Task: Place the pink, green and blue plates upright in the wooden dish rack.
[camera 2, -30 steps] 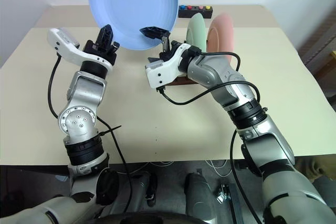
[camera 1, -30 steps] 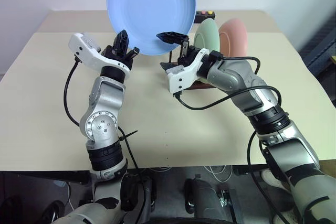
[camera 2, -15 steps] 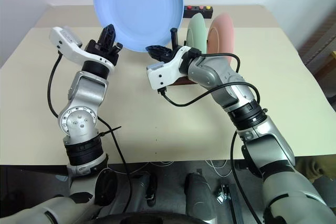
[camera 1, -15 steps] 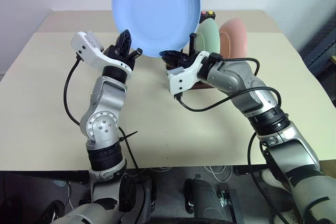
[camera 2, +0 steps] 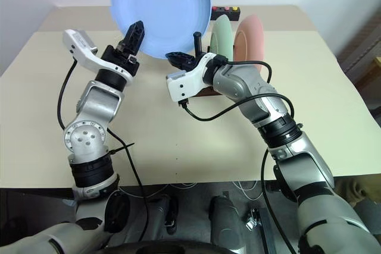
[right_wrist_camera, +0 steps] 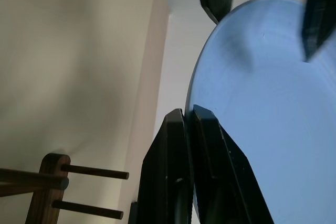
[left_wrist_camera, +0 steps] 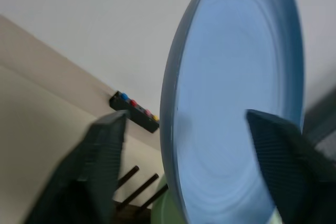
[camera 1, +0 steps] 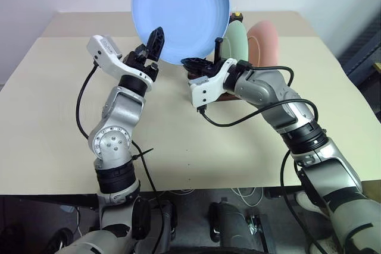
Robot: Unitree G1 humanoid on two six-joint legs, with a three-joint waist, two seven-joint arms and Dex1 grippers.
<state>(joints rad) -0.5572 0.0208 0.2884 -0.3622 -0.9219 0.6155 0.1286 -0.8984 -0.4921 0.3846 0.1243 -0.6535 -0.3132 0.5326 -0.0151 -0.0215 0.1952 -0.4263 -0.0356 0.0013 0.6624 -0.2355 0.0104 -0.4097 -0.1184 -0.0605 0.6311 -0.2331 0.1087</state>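
Your right hand: fingers pinched together on the lower rim of the blue plate, holding it upright and raised above the counter.
Your left hand: fingers spread wide, one on each side of the plate's rim, not clamping it.
Green plate and pink plate: standing upright in the wooden dish rack, just behind your right hand.
Black button box: at the counter's far edge.
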